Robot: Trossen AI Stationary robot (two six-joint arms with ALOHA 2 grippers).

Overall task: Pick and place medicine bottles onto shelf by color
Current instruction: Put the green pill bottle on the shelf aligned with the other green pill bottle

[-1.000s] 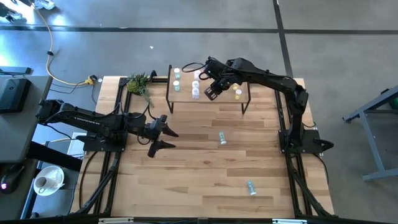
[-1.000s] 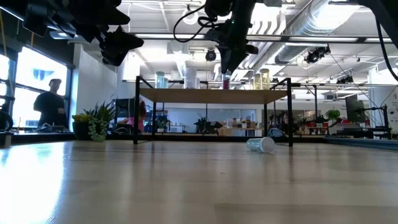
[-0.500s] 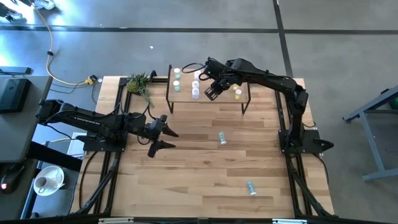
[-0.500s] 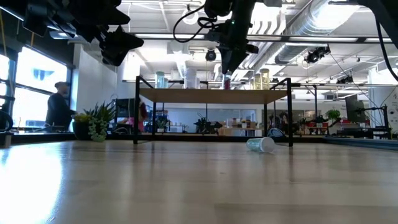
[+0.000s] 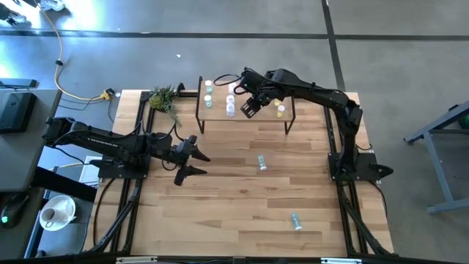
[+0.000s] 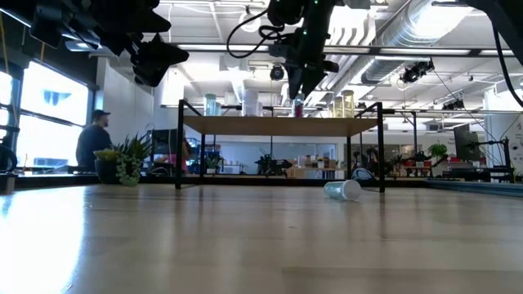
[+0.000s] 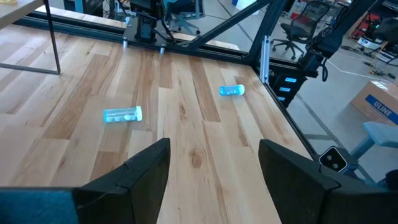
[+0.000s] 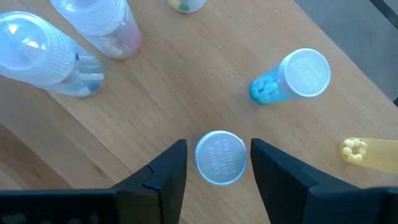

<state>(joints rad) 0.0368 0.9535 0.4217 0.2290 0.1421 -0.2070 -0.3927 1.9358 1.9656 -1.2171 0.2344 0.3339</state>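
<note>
The right gripper (image 8: pixel 217 163) is hovering over the low light-wood shelf on thin black legs (image 5: pixel 253 116), its dark fingers (image 8: pixel 160 174) spread on either side of an upright white-capped bottle (image 8: pixel 220 157) without touching it. The left gripper (image 5: pixel 192 163) is hanging with fingers spread above open slatted wooden table (image 5: pixel 220 213), where 2 light-blue bottles (image 5: pixel 261 162) are lying well apart.

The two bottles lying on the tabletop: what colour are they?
Both bottles are light blue; the left wrist view shows them best.
</note>
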